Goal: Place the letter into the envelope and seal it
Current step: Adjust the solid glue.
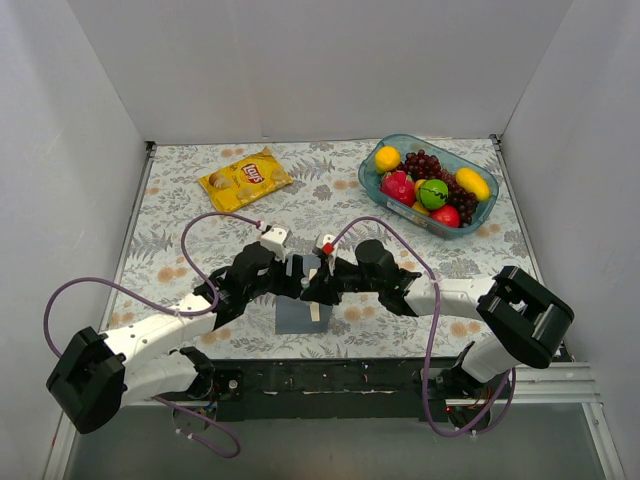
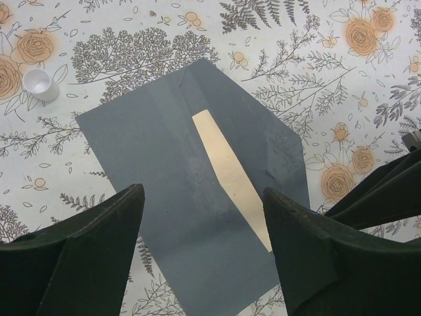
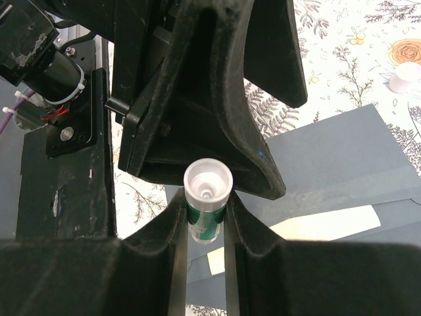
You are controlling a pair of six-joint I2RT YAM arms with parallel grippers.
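Cream paper shows as a narrow strip through the grey-blue envelope (image 2: 164, 164). The letter (image 2: 230, 174) sits inside with only that band uncovered between flap and body, so I judge the insertion done and sealing the step in hand. The envelope lies flat on the floral worktop (image 2: 368, 66). Its long axis runs on a diagonal across the left wrist view, and the cream strip follows the same line.

The left gripper (image 2: 202, 192) reaches in over the envelope at a steep tilt, its fingers (image 2: 85, 263) spread wide and holding nothing, both to one side of the strip. Whether they touch the paper I cannot tell. The right gripper (image 3: 206, 205) is over the envelope's edge, its fingers closed on a green-and-white glue stick (image 3: 208, 184), which its wrist camera sees nearly end-on. Both arms are at the envelope, but the right one carries the tool. The coming move therefore looks to turn on bringing the stick across to the open seam beside the strip. A small white cap (image 2: 37, 83) lies on the worktop just off one corner of the envelope.
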